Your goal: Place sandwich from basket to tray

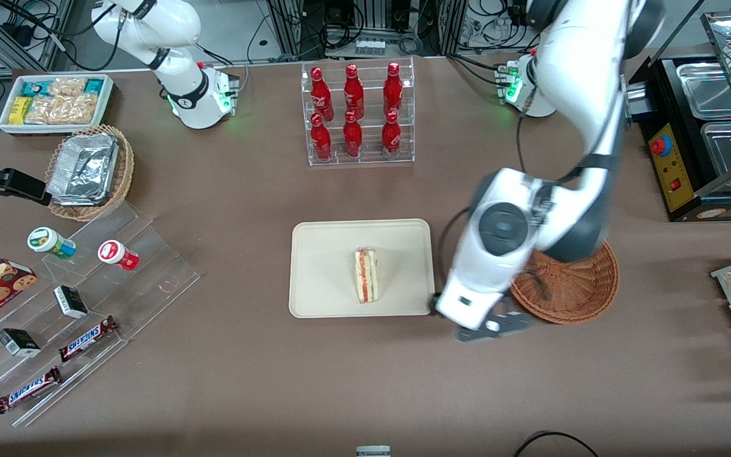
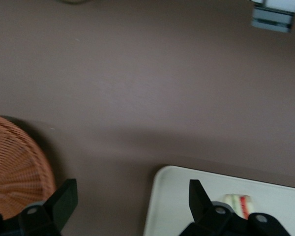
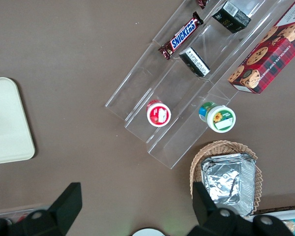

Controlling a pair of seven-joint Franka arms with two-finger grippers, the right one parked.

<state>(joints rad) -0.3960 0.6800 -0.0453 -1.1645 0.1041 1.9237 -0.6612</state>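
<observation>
Sandwich [image 1: 366, 275] lies flat on the tray [image 1: 321, 254], so our tool [image 1: 491, 325], fingers spread and empty, hovers between tray and basket [image 1: 578, 295]; we should lift clear without clipping the tray's rim

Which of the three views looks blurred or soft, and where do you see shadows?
Front view: the working arm is smeared by motion blur near the basket; the sandwich on the tray is sharp. Left wrist view: soft overall; the open gripper hangs over bare table between basket and tray, and a broad shadow lies on the table top. Right wrist view: crisp and evenly lit.
</observation>
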